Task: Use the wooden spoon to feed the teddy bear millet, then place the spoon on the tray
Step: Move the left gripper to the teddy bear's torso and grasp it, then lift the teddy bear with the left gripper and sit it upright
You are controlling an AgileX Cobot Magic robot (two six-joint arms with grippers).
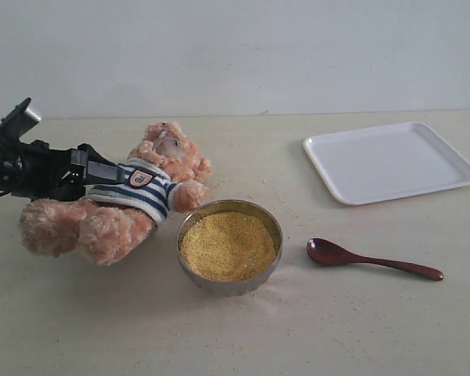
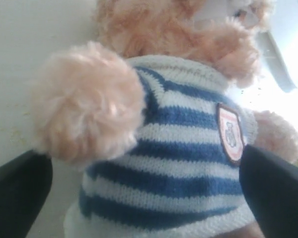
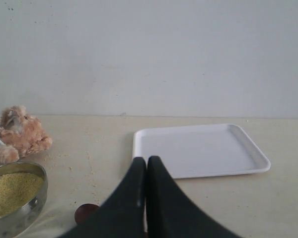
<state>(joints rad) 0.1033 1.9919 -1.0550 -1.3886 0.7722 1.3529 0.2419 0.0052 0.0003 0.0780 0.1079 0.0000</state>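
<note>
The teddy bear [image 1: 133,200] lies on its back at the table's left, head toward the far wall. My left gripper [image 1: 110,174] reaches in from the left and stands open around its striped torso [image 2: 179,163]. One finger [image 2: 273,193] touches the shirt by the badge. The other finger [image 2: 17,193] shows a gap beside the shirt. The steel bowl of millet [image 1: 229,245] stands just right of the bear. The wooden spoon [image 1: 372,259] lies on the table right of the bowl. The white tray [image 1: 392,160] sits behind it. My right gripper [image 3: 146,161] is shut and empty, held back from the spoon.
Loose millet grains [image 1: 294,211] are scattered on the beige table round the bowl. A plain white wall [image 1: 235,55] runs along the table's far edge. The right arm is out of the exterior view.
</note>
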